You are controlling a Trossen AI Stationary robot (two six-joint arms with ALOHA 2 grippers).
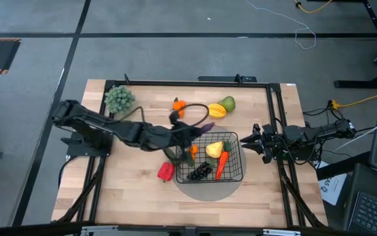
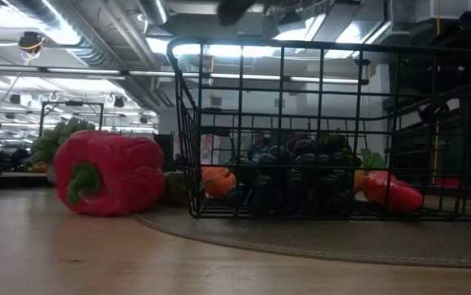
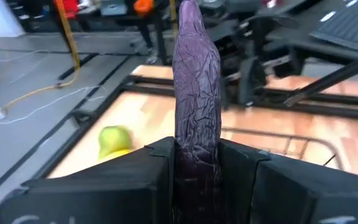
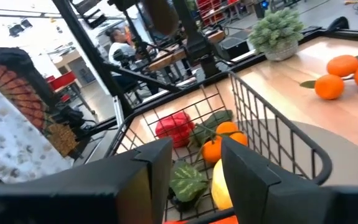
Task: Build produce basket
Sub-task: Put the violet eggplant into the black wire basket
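left gripper (image 1: 189, 136): over the basket's left rim, fingers clamped on the eggplant (image 3: 195, 93)
eggplant: long axis runs straight out past the fingertips, tip pointing away from the wrist toward the table's far right
basket (image 1: 235, 139): sits on the grey disc (image 1: 209, 190), holding a yellow fruit (image 1: 214, 150), carrot (image 1: 221, 164) lying lengthwise front to back, grapes (image 1: 200, 172), an orange cluster (image 1: 193, 151)
pepper (image 1: 166, 171): on the table just left of the basket
right gripper (image 1: 254, 139): parked by the basket's right side, fingers apart, nothing in them
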